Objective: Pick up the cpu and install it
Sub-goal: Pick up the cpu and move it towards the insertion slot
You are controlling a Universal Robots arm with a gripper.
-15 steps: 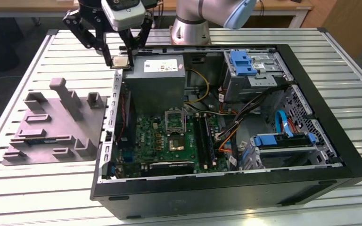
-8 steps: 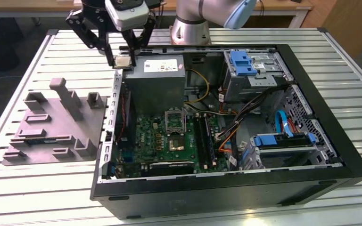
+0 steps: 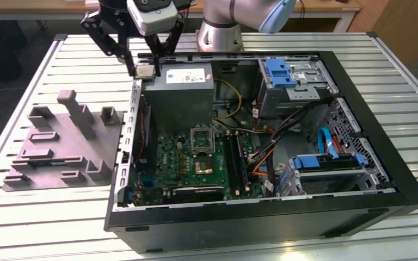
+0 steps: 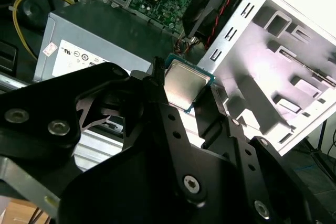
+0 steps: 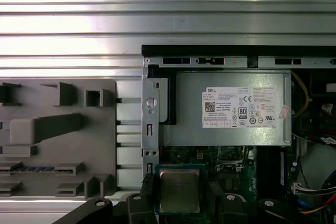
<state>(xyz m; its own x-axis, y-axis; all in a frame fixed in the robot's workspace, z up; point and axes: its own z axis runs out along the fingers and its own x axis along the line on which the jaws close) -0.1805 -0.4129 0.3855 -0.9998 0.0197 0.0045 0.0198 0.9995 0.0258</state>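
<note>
Plainly, the small flat square cpu with the pale silvery-grey metal top (image 5: 178,190) is off the table and in the grip of the black two-fingered gripper (image 3: 145,69). The fingers are closed in on the chip and pinch it by two opposite edges, which leaves its metal top bare in both wrist views. That edge hold looks chosen so that nothing presses on the underside, which must meet the board.

In the exterior view the gripper hangs over the open black computer case (image 3: 267,220), at the wall on the exterior view's left, just above the corner of the grey boxy metal power supply (image 3: 180,92). The chip looks roughly level, held clear of the case wall and touching nothing but the fingers.

The dark square metal-framed socket (image 3: 204,165) on the green circuit board lies lower in the case, well apart from the chip, and nothing is seated in it yet. The large grey moulded plastic holder with upright posts (image 3: 60,147) rests on the slatted aluminium table (image 3: 49,228) just beside the case — the pick-up seems done, the installing not.
</note>
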